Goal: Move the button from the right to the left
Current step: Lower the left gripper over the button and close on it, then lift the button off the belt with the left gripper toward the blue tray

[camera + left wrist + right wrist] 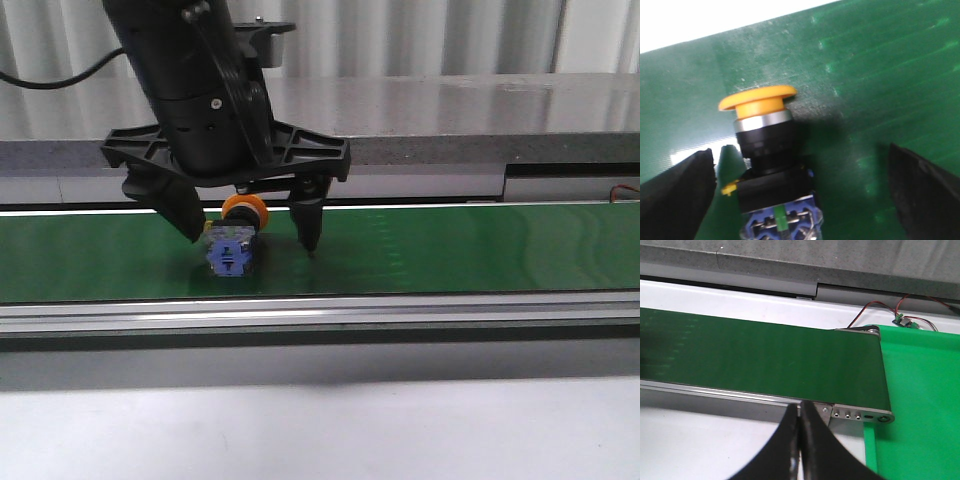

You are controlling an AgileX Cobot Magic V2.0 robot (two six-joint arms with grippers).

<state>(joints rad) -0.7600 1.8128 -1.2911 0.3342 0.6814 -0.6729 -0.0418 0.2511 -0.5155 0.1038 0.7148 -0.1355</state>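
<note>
Left jaws [255, 240] astride half-cropped button [767, 165]

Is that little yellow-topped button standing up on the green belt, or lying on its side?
Lying on its side: the button rests on the belt, yellow cap facing away, between the open left pincer's fingers.

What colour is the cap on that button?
Yellow-orange; the button shows it best in the left wrist view.

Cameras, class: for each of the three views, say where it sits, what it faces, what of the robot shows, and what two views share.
Front: ahead over the belt; left gripper straddles the button.
Left wrist: on that arm, looking down at the button; open jaws at both sides.
Right wrist: above the belt's end; right gripper shut.
Shared: front and left wrist show the button.
</note>
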